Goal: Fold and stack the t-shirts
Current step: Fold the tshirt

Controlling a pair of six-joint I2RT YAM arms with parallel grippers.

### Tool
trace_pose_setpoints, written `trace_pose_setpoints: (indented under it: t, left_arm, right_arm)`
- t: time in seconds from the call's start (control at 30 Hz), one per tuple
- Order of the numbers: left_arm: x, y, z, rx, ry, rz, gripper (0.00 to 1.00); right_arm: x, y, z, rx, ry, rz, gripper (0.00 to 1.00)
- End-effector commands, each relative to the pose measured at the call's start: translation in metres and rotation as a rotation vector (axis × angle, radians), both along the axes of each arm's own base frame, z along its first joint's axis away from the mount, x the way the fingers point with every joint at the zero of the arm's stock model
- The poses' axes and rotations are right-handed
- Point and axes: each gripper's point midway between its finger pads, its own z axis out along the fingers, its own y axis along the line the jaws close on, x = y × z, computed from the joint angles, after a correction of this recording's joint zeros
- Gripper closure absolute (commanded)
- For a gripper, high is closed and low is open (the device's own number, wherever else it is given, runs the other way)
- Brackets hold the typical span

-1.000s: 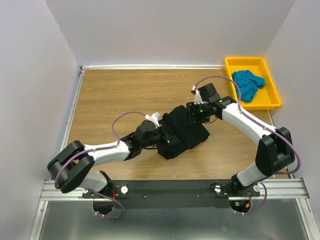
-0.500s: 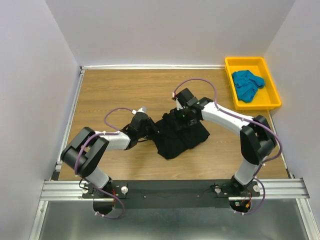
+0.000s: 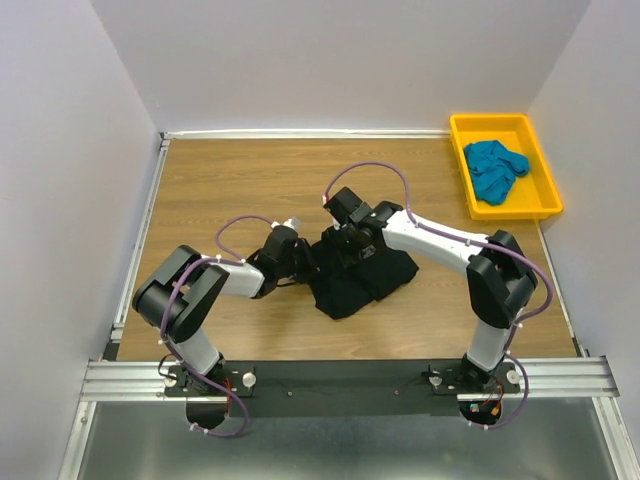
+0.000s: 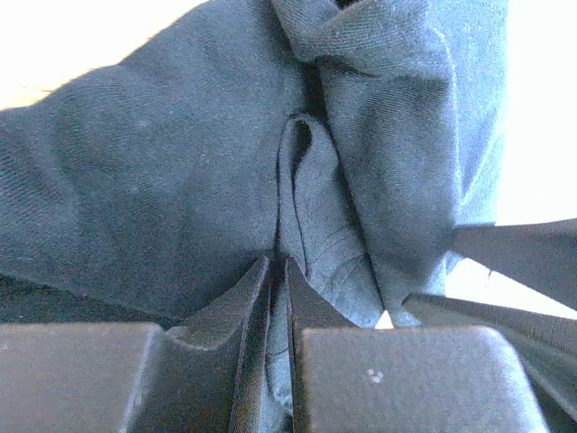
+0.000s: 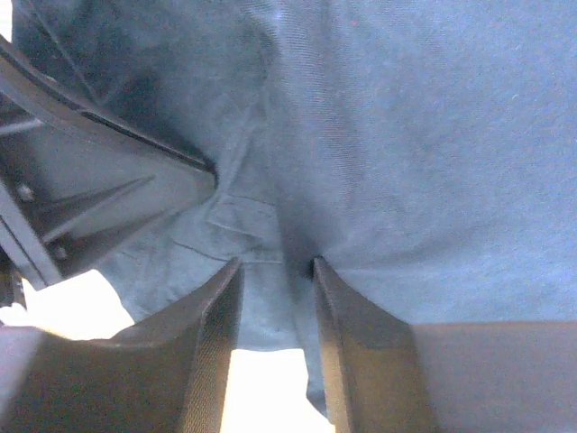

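The black t-shirt lies crumpled in a heap at the middle of the wooden table. My left gripper is at its left edge. In the left wrist view this gripper is shut on a thin fold of the black t-shirt. My right gripper reaches over the shirt's upper left part, close to the left one. Its jaws stand apart, straddling a hem of the black cloth without pinching it. The teal t-shirt lies bunched in the tray.
The yellow tray sits at the table's far right corner against the wall. White walls close in the table on three sides. The two grippers are nearly touching over the shirt's left edge.
My right arm has swung left across the black t-shirt toward the left gripper, and its jaws have narrowed. The left gripper has drawn back to the shirt's left edge and closed on a fold.
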Motion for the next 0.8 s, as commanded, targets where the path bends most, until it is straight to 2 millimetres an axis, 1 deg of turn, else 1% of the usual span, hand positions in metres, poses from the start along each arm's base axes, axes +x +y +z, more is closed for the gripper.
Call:
trace_pose_setpoints:
  t: [0.0,0.13,0.2,0.27,0.37,0.53,0.63,0.7,0.73,0.77]
  left_arm:
    - [-0.003,-0.002,0.002,-0.012,-0.024,-0.044,0.81]
    - [-0.005,-0.001,0.0,-0.011,-0.029,-0.053,0.81]
    - [-0.008,0.0,-0.002,-0.011,-0.025,-0.059,0.81]
    - [-0.01,0.001,-0.003,-0.016,-0.025,-0.066,0.81]
    - [-0.012,0.003,-0.005,-0.013,-0.03,-0.066,0.81]
    - [-0.015,0.006,-0.007,-0.022,-0.031,-0.068,0.81]
    - [-0.016,0.007,-0.008,-0.031,-0.031,-0.071,0.81]
    - [-0.017,0.008,-0.009,-0.037,-0.031,-0.074,0.81]
    - [-0.017,0.007,-0.008,-0.038,-0.037,-0.078,0.81]
    - [-0.017,0.008,-0.011,-0.035,-0.034,-0.079,0.81]
  right_arm:
    - [-0.002,0.002,-0.003,-0.048,-0.003,-0.014,0.59]
    - [-0.004,-0.003,-0.012,-0.091,-0.004,-0.031,0.58]
    - [-0.005,-0.006,-0.018,-0.117,-0.006,-0.046,0.54]
    - [-0.002,-0.011,-0.02,-0.152,-0.034,-0.072,0.48]
    - [0.0,-0.015,-0.022,-0.193,-0.064,-0.088,0.45]
    - [0.004,-0.02,-0.022,-0.251,-0.118,-0.119,0.45]
    - [0.004,-0.019,-0.026,-0.272,-0.126,-0.121,0.45]
    - [0.0,-0.016,-0.033,-0.296,-0.124,-0.108,0.46]
    - [0.001,-0.016,-0.033,-0.3,-0.129,-0.11,0.46]
    - [-0.001,-0.015,-0.038,-0.314,-0.127,-0.107,0.49]
